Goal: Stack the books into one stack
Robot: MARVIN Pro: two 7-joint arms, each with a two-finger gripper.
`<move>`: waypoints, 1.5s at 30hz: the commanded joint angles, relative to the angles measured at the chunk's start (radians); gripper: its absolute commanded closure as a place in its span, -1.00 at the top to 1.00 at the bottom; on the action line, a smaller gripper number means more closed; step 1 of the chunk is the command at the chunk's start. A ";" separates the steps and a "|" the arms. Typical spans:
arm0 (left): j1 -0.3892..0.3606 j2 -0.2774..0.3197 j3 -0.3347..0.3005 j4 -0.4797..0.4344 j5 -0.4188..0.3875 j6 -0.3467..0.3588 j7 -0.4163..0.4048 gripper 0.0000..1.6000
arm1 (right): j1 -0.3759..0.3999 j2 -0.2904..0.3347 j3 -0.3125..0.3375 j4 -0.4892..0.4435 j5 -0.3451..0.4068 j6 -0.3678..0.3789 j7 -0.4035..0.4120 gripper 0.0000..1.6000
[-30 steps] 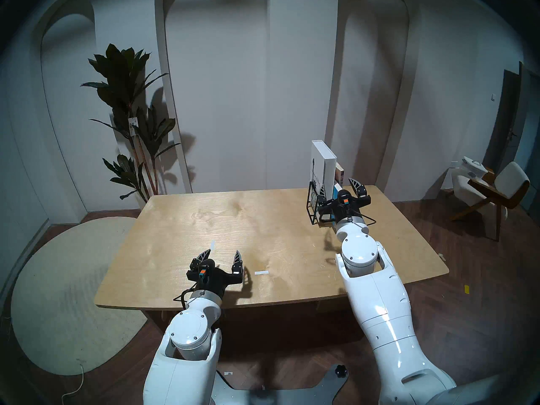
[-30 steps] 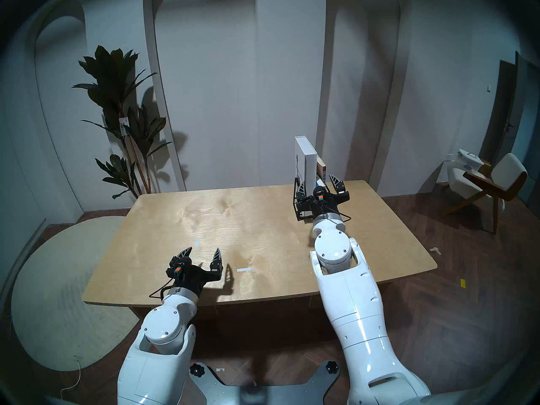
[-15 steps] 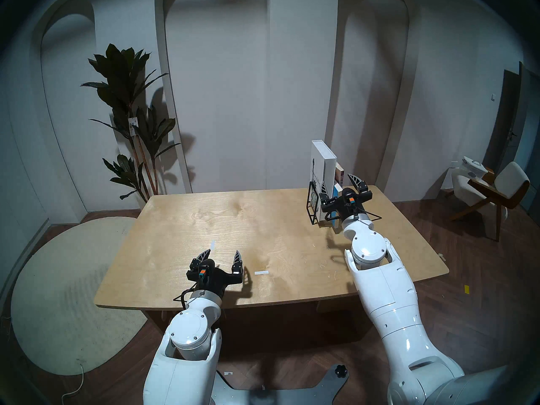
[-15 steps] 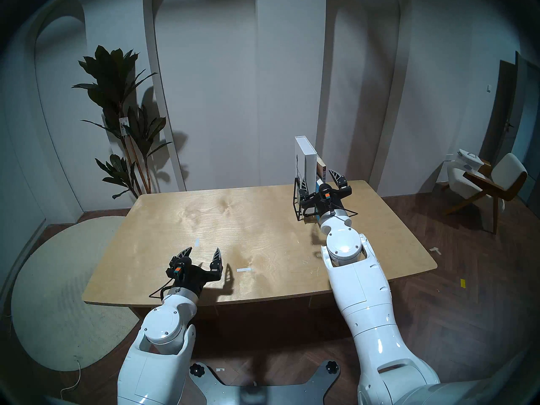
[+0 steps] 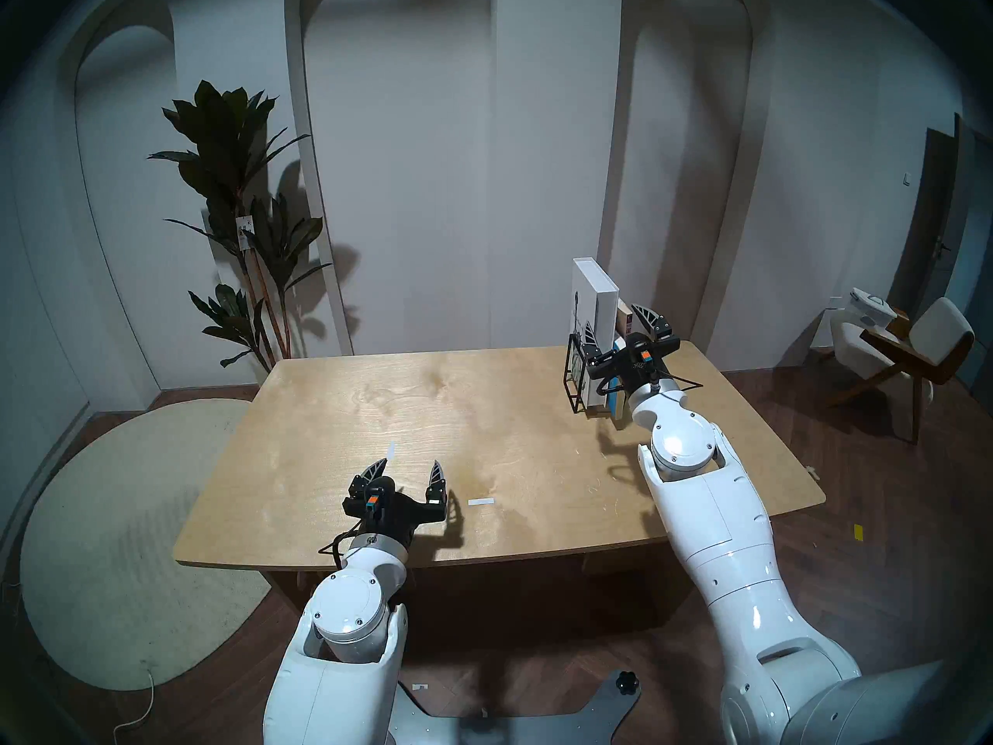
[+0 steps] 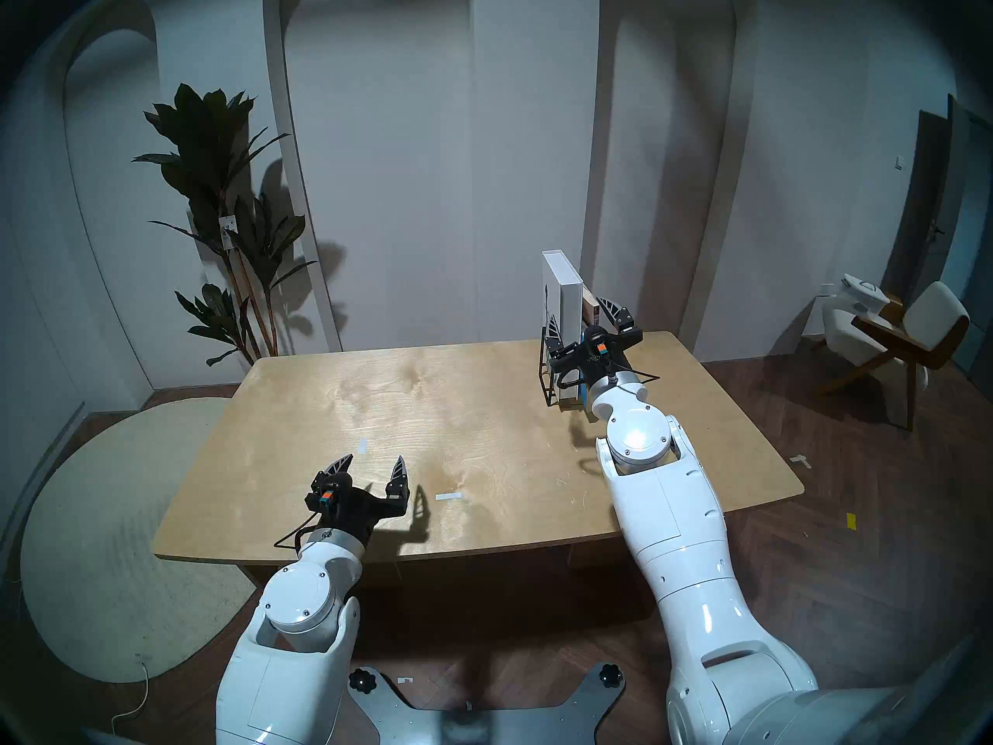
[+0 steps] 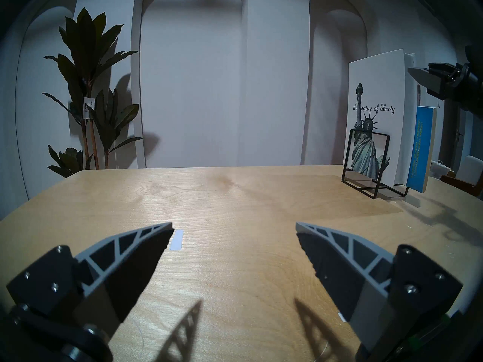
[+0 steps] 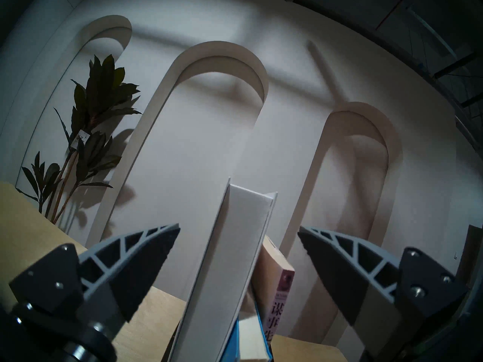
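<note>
step: reaching for first pick, none stacked | books: tall thick white hardcover book, blue-green paperback, beige-pink paperback upright in black wire rack at far right of wooden surface | right gripper jaws wide, straddling them, untouched | left gripper jaws wide, empty | next: i judge, centre on one book, close, lift clear

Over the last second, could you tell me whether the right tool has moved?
Yes. The right tool, still open, has climbed up the white book standing in the black wire rack; its fingertips now sit higher against the book's side.
</note>
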 commanded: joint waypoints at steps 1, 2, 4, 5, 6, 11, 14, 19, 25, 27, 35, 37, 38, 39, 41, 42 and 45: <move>-0.006 -0.001 0.000 -0.021 -0.002 -0.003 0.002 1.00 | 0.079 -0.018 0.001 0.019 0.039 0.022 0.033 1.00; -0.006 -0.001 0.000 -0.021 -0.002 -0.003 0.002 1.00 | 0.090 -0.018 0.001 0.029 0.047 0.026 0.041 1.00; -0.006 -0.001 0.000 -0.021 -0.002 -0.003 0.002 1.00 | 0.108 -0.027 0.008 0.045 0.076 0.037 0.059 1.00; -0.006 -0.001 0.000 -0.021 -0.002 -0.004 0.002 1.00 | 0.115 -0.031 0.011 0.050 0.085 0.044 0.063 1.00; -0.006 -0.001 -0.001 -0.021 -0.002 -0.004 0.002 1.00 | 0.123 -0.035 0.013 0.056 0.090 0.047 0.062 1.00; -0.006 -0.001 -0.001 -0.020 -0.002 -0.004 0.002 1.00 | 0.152 -0.060 0.021 0.091 0.101 0.070 0.043 1.00; -0.006 -0.001 0.000 -0.021 -0.002 -0.003 0.002 1.00 | 0.166 -0.056 0.015 0.116 0.100 0.070 0.054 1.00; -0.006 -0.001 0.000 -0.021 -0.002 -0.003 0.002 1.00 | 0.177 -0.050 0.007 0.155 0.097 0.058 0.067 1.00; -0.005 -0.001 0.000 -0.022 -0.003 -0.003 0.003 1.00 | 0.184 -0.053 0.012 0.193 0.097 0.049 0.051 1.00; -0.005 -0.001 0.000 -0.022 -0.003 -0.003 0.003 1.00 | 0.183 -0.049 0.015 0.196 0.101 0.044 0.054 1.00; -0.005 -0.001 0.000 -0.022 -0.003 -0.003 0.003 1.00 | 0.166 -0.043 0.025 0.176 0.106 0.038 0.042 1.00; -0.005 -0.001 0.000 -0.022 -0.003 -0.003 0.003 1.00 | 0.164 -0.042 0.026 0.175 0.106 0.039 0.040 1.00; -0.005 -0.001 0.000 -0.022 -0.003 -0.003 0.003 1.00 | 0.164 -0.042 0.026 0.174 0.105 0.040 0.040 1.00; -0.005 -0.001 0.000 -0.022 -0.003 -0.003 0.003 1.00 | 0.164 -0.041 0.026 0.176 0.103 0.040 0.040 1.00; -0.005 -0.001 0.000 -0.022 -0.003 -0.002 0.003 1.00 | 0.165 -0.040 0.027 0.180 0.105 0.040 0.041 1.00; -0.005 -0.001 0.000 -0.022 -0.003 -0.002 0.003 1.00 | 0.165 -0.039 0.027 0.181 0.105 0.040 0.042 1.00; -0.005 -0.001 0.000 -0.022 -0.003 -0.002 0.003 1.00 | 0.166 -0.037 0.026 0.183 0.105 0.039 0.043 1.00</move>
